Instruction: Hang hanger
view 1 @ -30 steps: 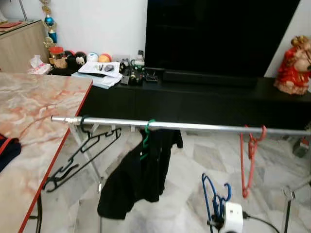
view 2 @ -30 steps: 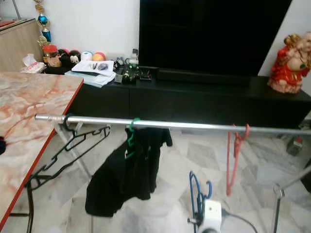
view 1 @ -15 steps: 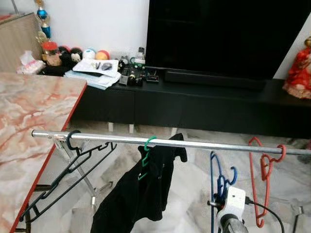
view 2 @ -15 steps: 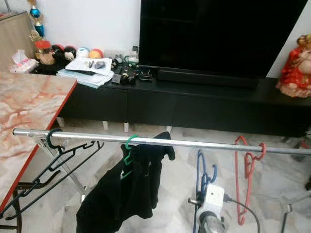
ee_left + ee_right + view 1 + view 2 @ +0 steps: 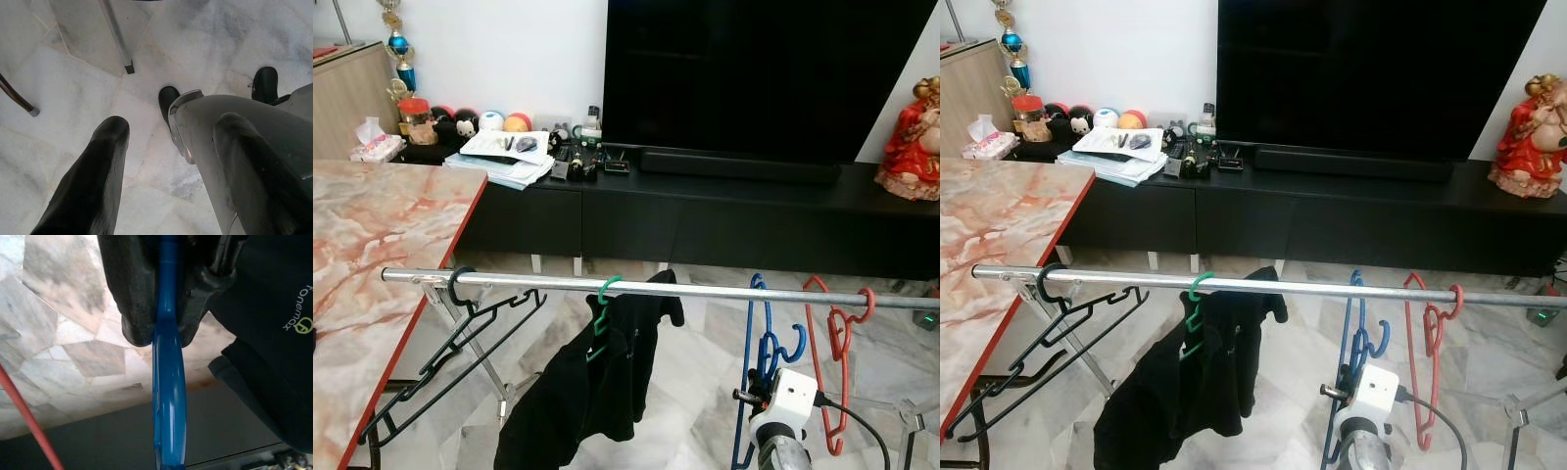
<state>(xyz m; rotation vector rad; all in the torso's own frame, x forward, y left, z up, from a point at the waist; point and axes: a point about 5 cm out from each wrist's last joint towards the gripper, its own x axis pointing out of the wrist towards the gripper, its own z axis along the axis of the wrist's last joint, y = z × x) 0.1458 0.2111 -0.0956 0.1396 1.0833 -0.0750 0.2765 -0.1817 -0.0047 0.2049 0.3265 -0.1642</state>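
A silver rail (image 5: 529, 282) crosses in front of me. The blue hanger (image 5: 760, 338) is held upright with its hook still below the rail, just left of a red hanger (image 5: 830, 367). My right gripper (image 5: 751, 396) is below the rail, shut on the blue hanger's lower part; in the right wrist view its black fingers (image 5: 132, 308) clamp the blue bar (image 5: 168, 396). A black hanger (image 5: 460, 328) hangs near the rail's left end. A green hanger (image 5: 600, 304) carries a black garment (image 5: 582, 392). My left gripper (image 5: 171, 161) hangs idle over the floor, open.
A marble table (image 5: 372, 245) with a red edge stands at the left. Behind the rail are a black TV console (image 5: 705, 211), a large TV (image 5: 754, 78) and a red figurine (image 5: 913, 147). The rack's legs (image 5: 489, 362) stand on the marble floor.
My right gripper has lifted the blue hanger from below the rail up to it, and the hook is still below the rail beside the red hanger. The camera has also shifted.
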